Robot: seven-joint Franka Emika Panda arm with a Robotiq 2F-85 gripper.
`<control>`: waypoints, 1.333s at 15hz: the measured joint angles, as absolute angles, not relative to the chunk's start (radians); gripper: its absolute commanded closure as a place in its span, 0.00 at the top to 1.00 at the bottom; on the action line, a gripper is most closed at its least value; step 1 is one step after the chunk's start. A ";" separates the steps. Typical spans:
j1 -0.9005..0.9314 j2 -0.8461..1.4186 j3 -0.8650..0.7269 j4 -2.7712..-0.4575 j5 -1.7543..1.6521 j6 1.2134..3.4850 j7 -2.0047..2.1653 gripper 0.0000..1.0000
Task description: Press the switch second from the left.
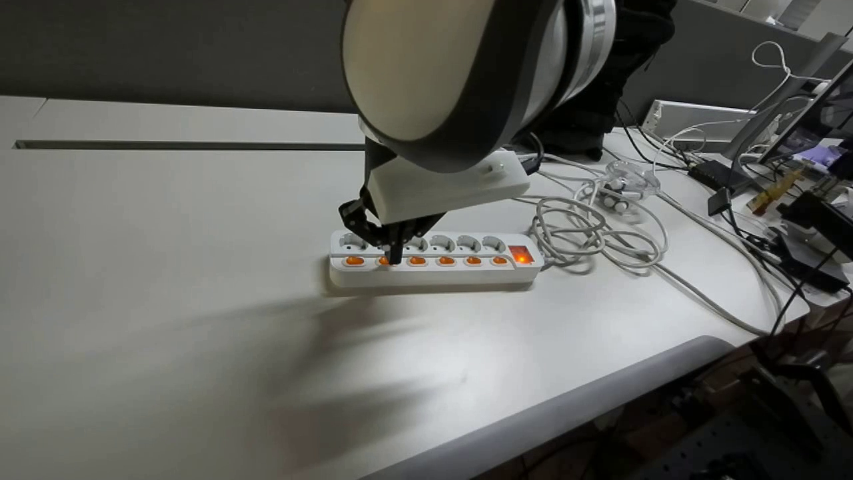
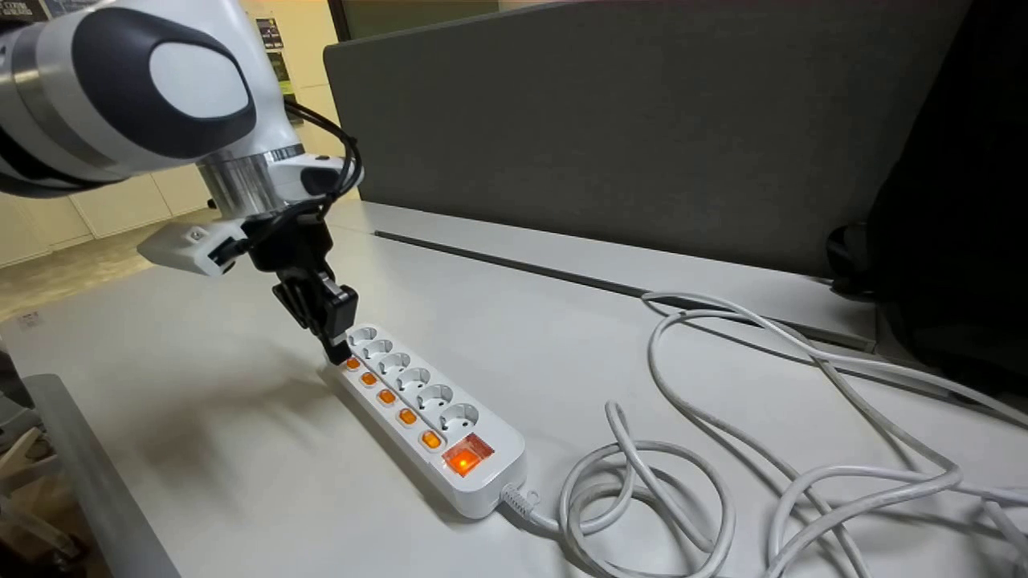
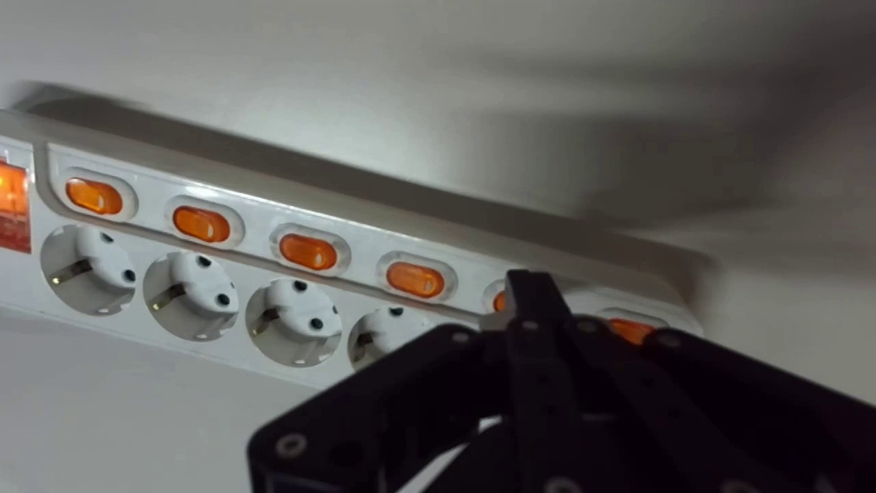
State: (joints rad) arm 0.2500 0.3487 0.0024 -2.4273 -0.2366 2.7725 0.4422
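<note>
Gripper (image 1: 394,259) was low over the power strip (image 1: 433,277), fingers closed together, tips pointing down at the row of orange rockers. Target switch (image 2: 352,364), second from the cable-free end, sat right at the tips and was partly hidden by them; the wrist view showed only a sliver of its orange. Touching or just above, I couldn't tell; pressed or not, same. Outermost switch (image 1: 354,261) was just beside, apart from the tips in an exterior view. Other four orange switches (image 3: 415,279) ran on toward the cable, uncovered. Round sockets (image 3: 294,335) lined up alongside the switches. Large red switch (image 1: 521,255) glowed at the cable end. Strip lay flat on the white table (image 1: 166,233), cable (image 2: 546,522) in loose loops past its end. Arm (image 1: 426,73) hung above; dark gray partition (image 2: 642,120) stood along the table's back edge.
</note>
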 measured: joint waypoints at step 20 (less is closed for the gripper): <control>0.270 0.388 -0.010 -2.423 -0.190 2.864 0.363 0.00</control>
State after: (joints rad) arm 0.2699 0.3878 -0.0097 -2.4229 -0.1904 2.8644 0.3632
